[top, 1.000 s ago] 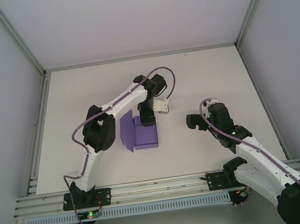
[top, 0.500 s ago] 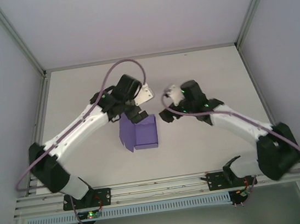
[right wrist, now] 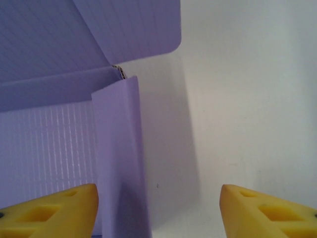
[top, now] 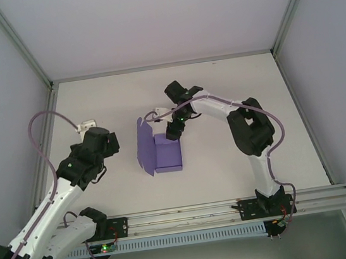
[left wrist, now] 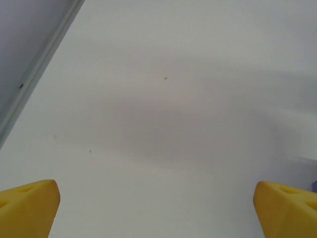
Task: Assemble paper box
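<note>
The purple paper box [top: 159,153] lies partly folded at mid-table, with a side panel raised on its left and a low wall at the back. My right gripper [top: 174,129] hangs over the box's far right corner. In the right wrist view the right gripper [right wrist: 158,206] is open, and an upright purple flap [right wrist: 121,153] stands between its yellow fingertips [right wrist: 54,208], close to the left one, touching neither. A rounded flap [right wrist: 133,29] sits above it. My left gripper [top: 98,139] is off to the left of the box and open [left wrist: 157,208] over bare table.
The white table [top: 231,90] is fenced by an aluminium frame, whose left rail [left wrist: 34,74] runs close to my left gripper. The right arm's elbow [top: 249,129] stands right of the box. Grey walls enclose the cell.
My left arm has swung away from the box to the left side of the table. My right gripper has moved in over the box's far edge, around the upright flap.
</note>
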